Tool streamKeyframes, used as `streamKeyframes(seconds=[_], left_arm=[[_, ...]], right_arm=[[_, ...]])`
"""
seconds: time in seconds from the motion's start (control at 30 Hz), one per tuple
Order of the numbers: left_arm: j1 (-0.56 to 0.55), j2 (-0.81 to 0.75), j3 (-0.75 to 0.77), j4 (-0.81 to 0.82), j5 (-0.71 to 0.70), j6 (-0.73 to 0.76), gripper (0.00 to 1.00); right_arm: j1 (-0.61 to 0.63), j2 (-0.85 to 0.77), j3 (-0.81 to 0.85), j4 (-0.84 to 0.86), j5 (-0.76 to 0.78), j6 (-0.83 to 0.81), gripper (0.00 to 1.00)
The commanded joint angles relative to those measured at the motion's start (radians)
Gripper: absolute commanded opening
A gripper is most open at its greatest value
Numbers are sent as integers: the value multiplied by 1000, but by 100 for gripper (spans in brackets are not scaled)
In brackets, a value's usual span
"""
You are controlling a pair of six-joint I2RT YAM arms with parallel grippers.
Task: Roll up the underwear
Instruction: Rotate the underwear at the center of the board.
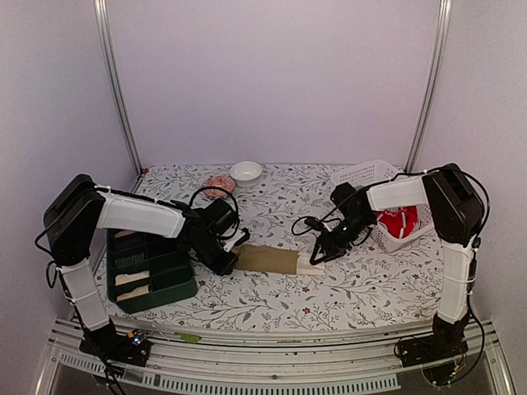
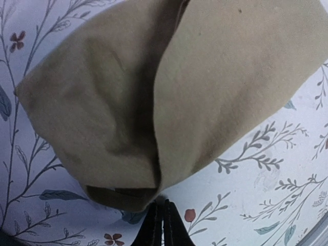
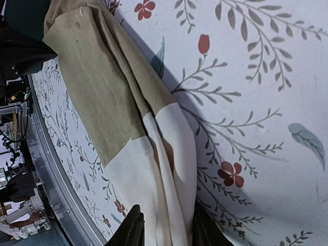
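Khaki underwear (image 1: 268, 259) with a cream end lies folded into a long strip across the middle of the flowered table (image 1: 272, 304), its khaki end to the left and the cream end to the right. At the khaki end the left claw (image 2: 163, 219) has its fingers pressed together right at the cloth's edge; whether any cloth is caught between them cannot be told. At the cream end the right claw (image 3: 166, 228) has one finger on each side of the bunched cloth, though whether it squeezes cannot be told. Red underwear (image 1: 399, 220) sits in a white basket (image 1: 362, 173) to the right. A green tray (image 1: 156, 288) stands at the left, with a white bowl (image 1: 245, 171) at the back.
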Motion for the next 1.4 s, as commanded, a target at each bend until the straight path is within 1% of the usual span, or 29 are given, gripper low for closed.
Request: streamKeyframes(seconds=[0.0, 0.33, 0.43, 0.6, 0.73, 0.93, 1.07, 1.2, 1.3, 1.37], left_arm=[[22, 47, 34, 18, -46, 11, 5], [74, 126, 139, 21, -64, 66, 4], [87, 182, 180, 26, -61, 83, 4], [107, 252, 267, 25, -59, 107, 4], [128, 301, 325, 33, -55, 128, 4], [139, 370, 436, 54, -19, 162, 4], [140, 428, 532, 60, 28, 174, 4], [139, 478, 612, 60, 47, 184, 6], [149, 465, 629, 54, 30, 183, 8], [164, 425, 606, 63, 28, 167, 12]], right_arm=[[2, -29, -83, 0, -27, 22, 33], [14, -90, -205, 75, -89, 71, 32], [34, -102, -232, 103, -106, 109, 32], [55, -152, -289, 143, -161, 174, 36], [50, -235, -313, 142, -135, 230, 42], [27, -312, -276, 138, -29, 299, 43], [2, -276, -237, 136, 18, 311, 41], [2, -192, -180, 143, -26, 311, 41], [1, -148, -148, 154, -66, 327, 41], [2, -128, -140, 161, -83, 333, 41]])
